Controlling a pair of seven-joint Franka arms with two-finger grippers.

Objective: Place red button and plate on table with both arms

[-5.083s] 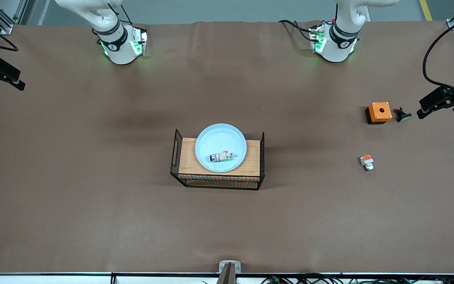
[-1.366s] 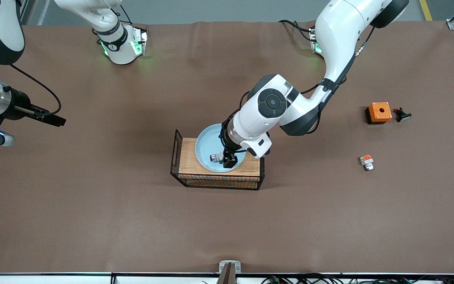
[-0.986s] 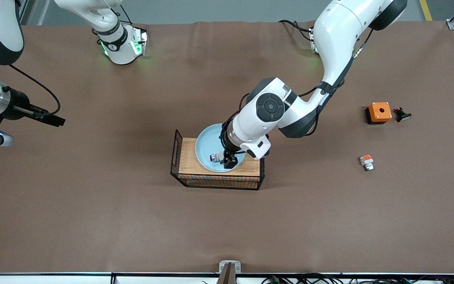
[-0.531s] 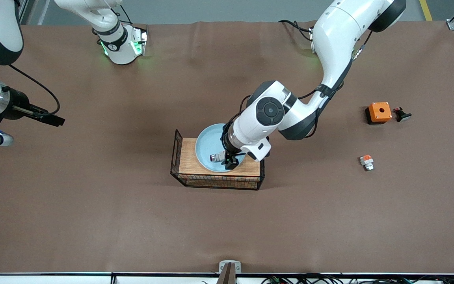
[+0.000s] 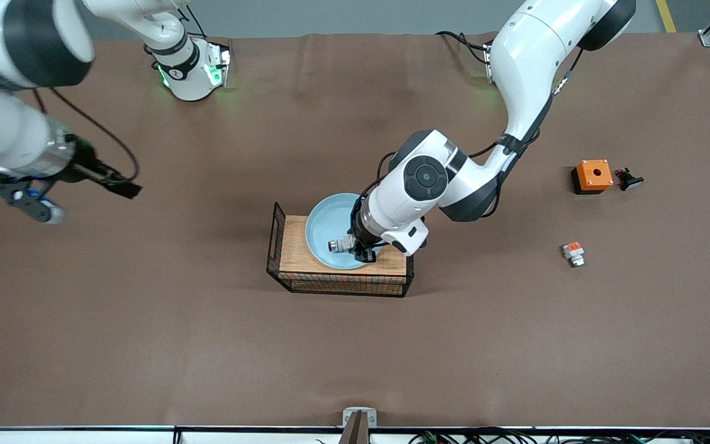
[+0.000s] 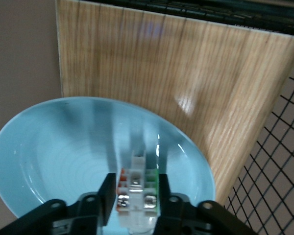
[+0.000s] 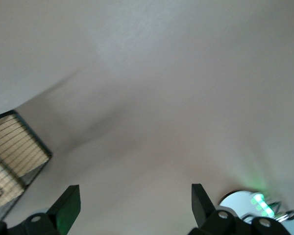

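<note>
The pale-blue plate (image 5: 329,222) sits on the wooden-topped wire rack (image 5: 293,246) in the middle of the brown table (image 5: 355,345). The red button (image 5: 338,245), whitish with a green patch and a dark end, lies in the plate. My left gripper (image 5: 360,249) is down in the plate. In the left wrist view its fingers (image 6: 107,193) press both sides of the button (image 6: 137,169) over the plate (image 6: 59,142). My right gripper (image 5: 126,188) hangs open and empty over bare table toward the right arm's end. The right wrist view shows its spread gripper (image 7: 134,188).
An orange box with a hole (image 5: 593,176) and a small dark part (image 5: 628,179) lie toward the left arm's end. A small white part with an orange-red top (image 5: 573,253) lies nearer the camera than they do. The rack's wire end walls (image 5: 277,231) rise above its top.
My left gripper has sunk lower into the plate around the button. My right arm has swung toward the middle of the table, and its gripper is now closer to the rack.
</note>
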